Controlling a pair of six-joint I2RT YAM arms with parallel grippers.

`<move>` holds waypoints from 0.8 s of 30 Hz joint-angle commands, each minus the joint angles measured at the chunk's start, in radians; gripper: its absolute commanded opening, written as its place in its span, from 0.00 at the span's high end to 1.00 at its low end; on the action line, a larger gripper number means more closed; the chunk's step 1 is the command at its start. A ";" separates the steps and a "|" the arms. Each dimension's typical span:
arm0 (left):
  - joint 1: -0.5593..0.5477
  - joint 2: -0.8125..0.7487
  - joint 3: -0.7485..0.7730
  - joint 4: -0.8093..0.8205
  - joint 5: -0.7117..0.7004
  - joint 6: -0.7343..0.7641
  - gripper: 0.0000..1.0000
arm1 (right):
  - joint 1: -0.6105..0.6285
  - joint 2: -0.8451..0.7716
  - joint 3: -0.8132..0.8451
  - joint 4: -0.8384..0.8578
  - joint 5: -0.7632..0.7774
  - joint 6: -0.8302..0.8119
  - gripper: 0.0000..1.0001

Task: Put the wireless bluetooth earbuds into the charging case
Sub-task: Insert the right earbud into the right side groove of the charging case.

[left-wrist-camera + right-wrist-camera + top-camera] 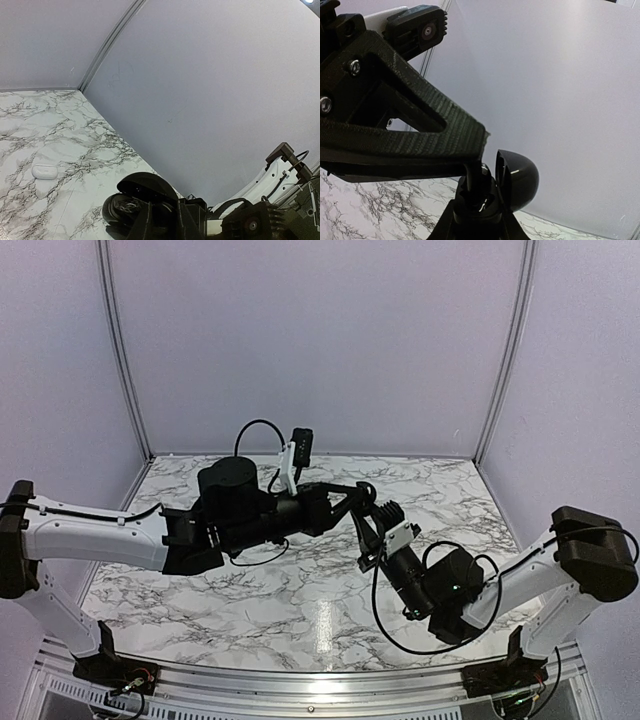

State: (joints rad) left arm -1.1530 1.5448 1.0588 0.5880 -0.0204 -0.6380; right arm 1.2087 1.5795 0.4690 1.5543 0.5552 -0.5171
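- Over the white-marbled tabletop (300, 610), walled in by pale panels, we find the black charging case (517, 180) held aloft about mid-table. Its lid stands open at the spot where the two arms meet.
- We cannot pick out any of the wireless bluetooth earbuds for certain. Glints inside the open shell may be one seated there, but it is too dark to tell.
- We judge the buds to be feather-light, hard, glossy and easily flicked away, so they are best pinched gently across the fattest part. The case looks like a smooth pebble, slippery too, and wants a hold across its base, clear of the hinge.
- The right tool (479, 202) is pressed together on the base of the black case.
- The left tool (165, 222) sits right by the case mouth. We cannot tell whether it is spread or pinching something.
- Count: one black case, open. One white case (45, 171), shut, lies on the tabletop well apart. Two arms. Earbuds we can count: none.
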 commanded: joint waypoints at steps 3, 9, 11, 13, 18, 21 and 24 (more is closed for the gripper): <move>0.001 -0.004 -0.026 0.031 -0.031 -0.019 0.89 | 0.010 -0.035 0.028 0.182 -0.015 -0.018 1.00; 0.007 -0.029 -0.052 0.024 -0.069 -0.026 0.89 | 0.013 -0.033 0.025 0.194 -0.027 -0.021 1.00; 0.009 -0.026 -0.050 0.017 -0.072 -0.032 0.89 | 0.013 -0.032 0.022 0.201 -0.033 -0.026 1.00; 0.009 -0.019 -0.046 0.014 -0.064 -0.036 0.89 | 0.014 -0.032 0.022 0.205 -0.040 -0.027 1.00; 0.009 -0.011 -0.037 -0.002 -0.050 -0.045 0.78 | 0.016 -0.026 0.026 0.213 -0.049 -0.035 1.00; 0.009 -0.015 -0.036 -0.014 -0.057 -0.044 0.73 | 0.015 -0.031 0.022 0.213 -0.050 -0.028 1.00; 0.009 -0.018 -0.039 -0.018 -0.070 -0.045 0.72 | 0.015 -0.033 0.016 0.212 -0.049 -0.023 1.00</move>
State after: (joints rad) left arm -1.1511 1.5364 1.0264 0.6155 -0.0555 -0.6865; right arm 1.2087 1.5719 0.4686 1.5539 0.5446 -0.5396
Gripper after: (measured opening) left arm 0.271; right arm 0.226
